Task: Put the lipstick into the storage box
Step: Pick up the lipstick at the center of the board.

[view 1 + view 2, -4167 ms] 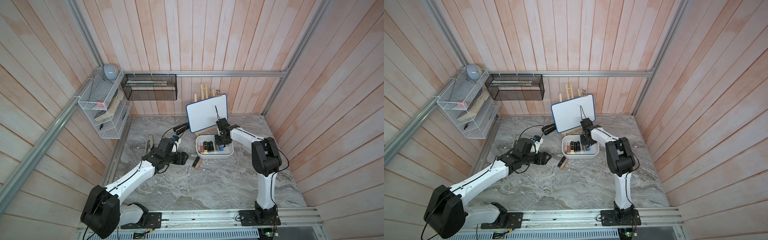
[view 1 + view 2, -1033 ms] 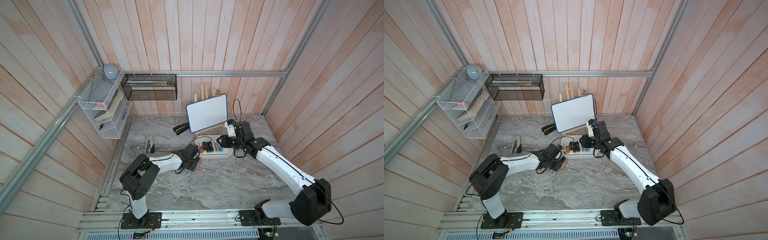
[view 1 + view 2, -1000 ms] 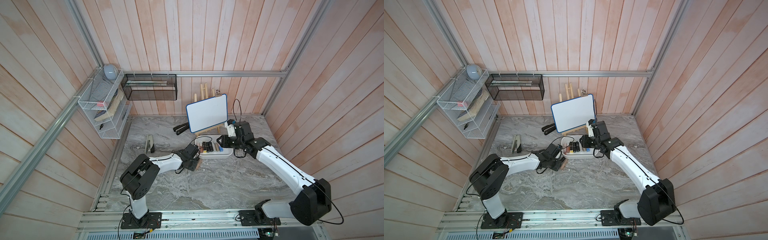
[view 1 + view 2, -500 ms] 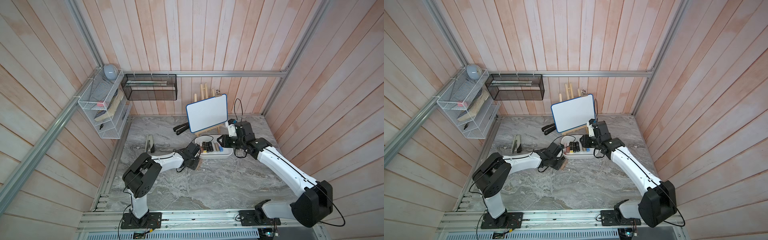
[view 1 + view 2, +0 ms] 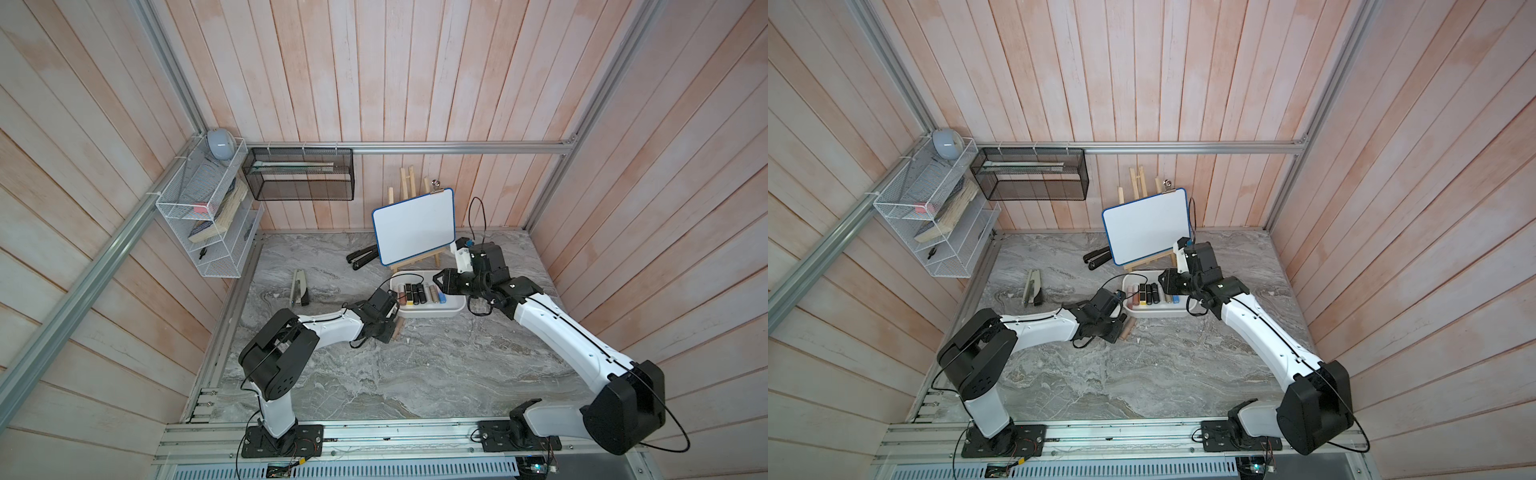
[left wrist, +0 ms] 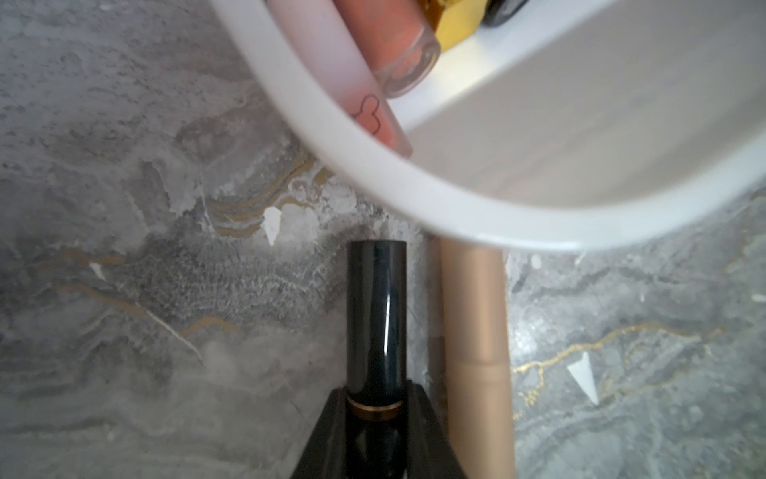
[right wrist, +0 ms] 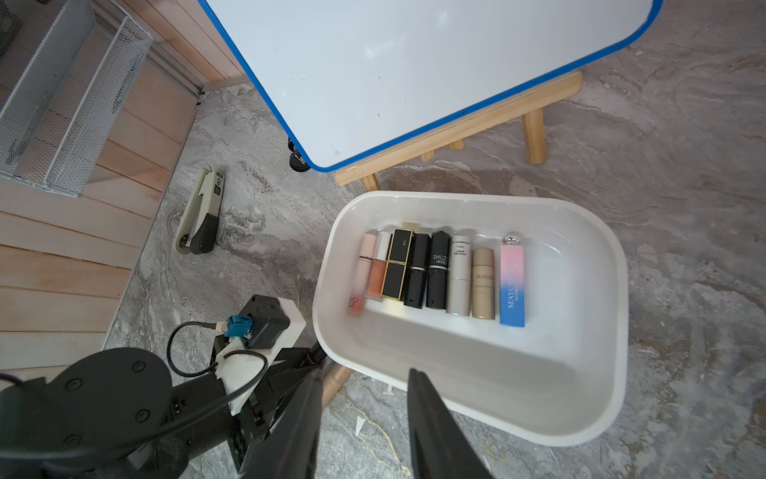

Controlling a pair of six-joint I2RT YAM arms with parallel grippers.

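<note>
The white storage box [image 5: 453, 311] [image 7: 613, 331] sits on the marble table and holds a row of several lipsticks [image 7: 439, 273]. Just outside its left corner, my left gripper [image 6: 375, 398] [image 5: 388, 328] is shut on a black lipstick [image 6: 375, 315] with a gold band, which lies low on the table. A tan lipstick [image 6: 476, 323] [image 5: 1126, 329] lies right beside it, its end under the box's rim [image 6: 456, 211]. My right gripper [image 7: 364, 373] [image 5: 440, 282] hovers open over the box with nothing between its fingers.
A whiteboard on a wooden easel [image 5: 413, 232] stands right behind the box. A black stapler [image 5: 363, 257] and a grey stapler [image 5: 300, 286] lie to the left. A white wire rack [image 5: 208, 220] and a black mesh basket [image 5: 299, 178] hang on the walls.
My left gripper's jaws have closed onto the black lipstick beside the box. The right arm has risen higher above the box.
</note>
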